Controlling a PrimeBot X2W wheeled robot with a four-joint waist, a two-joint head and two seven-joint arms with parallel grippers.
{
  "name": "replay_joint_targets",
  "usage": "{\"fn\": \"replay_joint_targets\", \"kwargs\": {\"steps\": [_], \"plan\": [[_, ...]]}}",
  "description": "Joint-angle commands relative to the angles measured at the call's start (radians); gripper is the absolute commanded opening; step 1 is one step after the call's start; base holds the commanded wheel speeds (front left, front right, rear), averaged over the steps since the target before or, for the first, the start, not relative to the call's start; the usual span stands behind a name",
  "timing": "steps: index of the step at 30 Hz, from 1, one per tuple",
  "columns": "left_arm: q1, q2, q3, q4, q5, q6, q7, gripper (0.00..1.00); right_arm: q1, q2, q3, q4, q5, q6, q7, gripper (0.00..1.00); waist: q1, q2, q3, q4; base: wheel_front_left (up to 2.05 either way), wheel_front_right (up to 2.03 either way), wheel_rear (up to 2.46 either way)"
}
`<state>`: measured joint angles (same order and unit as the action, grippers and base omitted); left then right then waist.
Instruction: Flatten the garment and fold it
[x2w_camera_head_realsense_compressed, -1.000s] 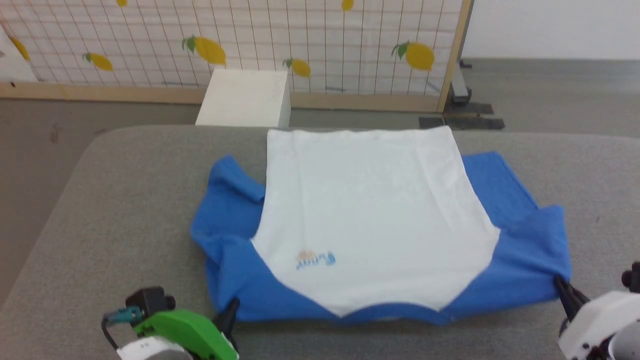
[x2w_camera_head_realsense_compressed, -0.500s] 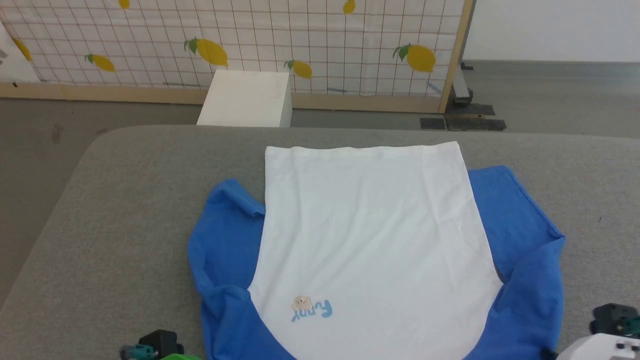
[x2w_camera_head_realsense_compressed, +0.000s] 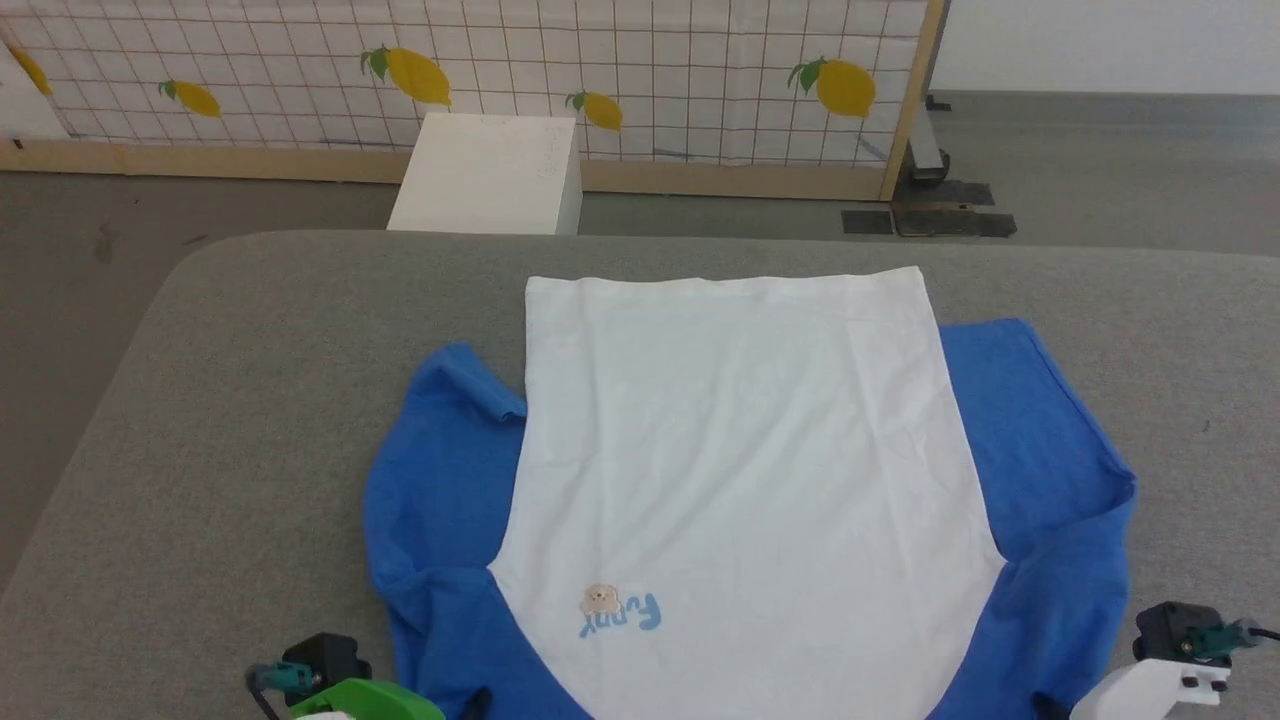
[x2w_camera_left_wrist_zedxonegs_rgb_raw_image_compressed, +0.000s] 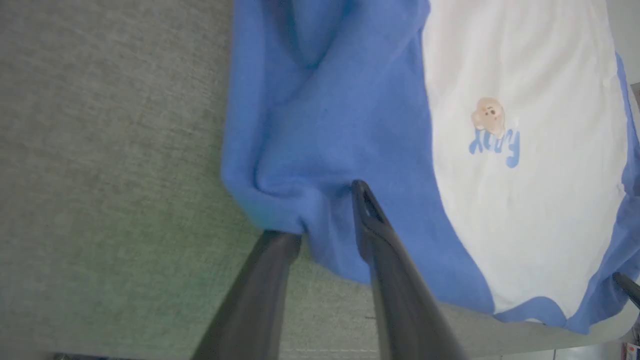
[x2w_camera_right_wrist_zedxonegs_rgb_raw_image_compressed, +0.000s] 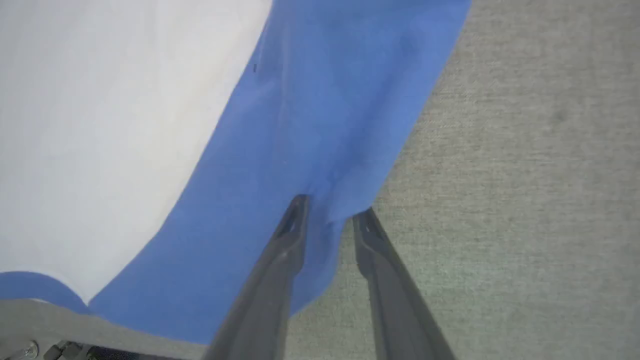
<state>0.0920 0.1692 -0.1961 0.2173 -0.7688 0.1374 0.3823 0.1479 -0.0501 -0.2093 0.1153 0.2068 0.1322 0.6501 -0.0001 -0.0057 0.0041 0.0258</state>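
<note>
- Garment (x2w_camera_head_realsense_compressed: 740, 470): spread front-up on the grey table (x2w_camera_head_realsense_compressed: 230, 400), white body flat, straight hem toward the far side, collar end cut off by the bottom of the head view.
- Blue lettering (x2w_camera_head_realsense_compressed: 620, 612) on the chest: upside down but readable as "Funny"; small tan patch (x2w_camera_head_realsense_compressed: 600, 599) touching it, a bear face.
- Left sleeve (x2w_camera_head_realsense_compressed: 430, 500): bunched and folded over itself, cuff hidden.
- Right sleeve (x2w_camera_head_realsense_compressed: 1050, 450): doubled back beside the white body, end out of sight.
- Left claw (x2w_camera_left_wrist_zedxonegs_rgb_raw_image_compressed: 322, 212): letting go of a fold of blue shoulder cloth, one finger lying on top, tip of the other tucked out of sight under the cloth edge; held low near the table's near edge.
- Right claw (x2w_camera_right_wrist_zedxonegs_rgb_raw_image_compressed: 332, 205): letting go of a puckered bit of blue sleeve edge between its parting fingers, reaching in at a low slant.
- Green left wrist casing (x2w_camera_head_realsense_compressed: 365, 703) and white right wrist casing (x2w_camera_head_realsense_compressed: 1150, 690): at the bottom corners of the head view, fingers mostly cut off there.
- White box (x2w_camera_head_realsense_compressed: 487, 172) and lemon-print screen (x2w_camera_head_realsense_compressed: 600, 80): on the floor beyond the table.
</note>
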Motion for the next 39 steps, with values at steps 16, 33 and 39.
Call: {"fn": "replay_joint_targets", "kwargs": {"steps": [16, 33, 39], "plan": [[-0.035, 0.128, 0.156, -0.352, 0.016, 0.106, 0.013, 1.0, -0.131, -0.024, -0.2, -0.265, 0.069, -0.002, 0.018, 1.0, 0.0001, 0.0057, -0.016, -0.019, 0.0, 0.0, 0.0], [-0.243, 0.132, 0.201, -0.332, 0.241, -0.1, -0.612, 1.0, -0.659, -0.21, -0.13, 0.028, -0.006, -0.002, 0.014, 1.0, 0.0001, 0.0057, 0.294, 0.01, 0.0, 0.0, 0.0], [-0.297, 0.099, 0.199, -0.342, 0.324, -0.126, -0.642, 1.0, -0.826, -0.281, -0.023, 0.16, -0.046, -0.002, 0.089, 1.0, 0.0001, 0.0057, 0.411, 0.048, 0.0, 0.0, 0.0]]}}
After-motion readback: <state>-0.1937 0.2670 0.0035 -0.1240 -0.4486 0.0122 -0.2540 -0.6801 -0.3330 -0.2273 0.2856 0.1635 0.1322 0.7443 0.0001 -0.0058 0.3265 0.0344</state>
